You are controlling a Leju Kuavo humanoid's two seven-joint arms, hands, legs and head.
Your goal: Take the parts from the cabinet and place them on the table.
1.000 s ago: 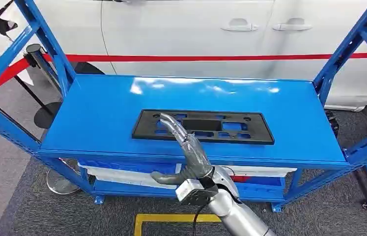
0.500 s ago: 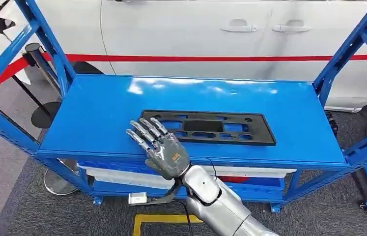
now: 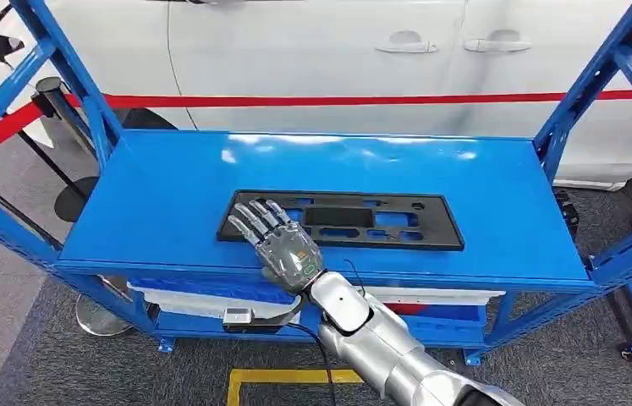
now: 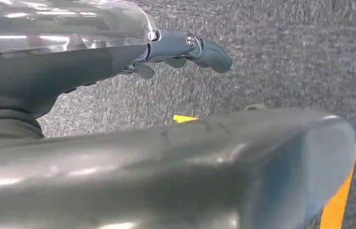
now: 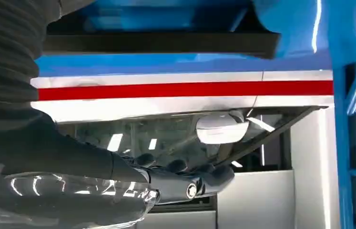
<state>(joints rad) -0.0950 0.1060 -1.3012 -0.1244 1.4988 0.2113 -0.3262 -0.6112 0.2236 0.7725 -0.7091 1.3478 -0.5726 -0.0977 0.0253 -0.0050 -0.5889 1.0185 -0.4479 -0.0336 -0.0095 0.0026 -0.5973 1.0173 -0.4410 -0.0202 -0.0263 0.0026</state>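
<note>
Reaching over shelf [image 3: 168,182]: right hand [image 3: 283,247], fingers spread, holding nothing, tips over near-left end of black panel [image 3: 380,222]. Panel lies flat, mid-shelf. Advice: slide fingers under the near edge, pinch firmly, lift level. Left hand [image 4: 185,47]: empty, loosely curled above floor.

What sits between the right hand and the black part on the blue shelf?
Nothing visible. The right hand is spread, fingers over the near-left end of the black part, which lies flat on the blue shelf with nothing on it.

No readable text, brand or number is seen in any view. A small orange mark on the back of the right hand [image 3: 288,252] is too blurred to be read.
</note>
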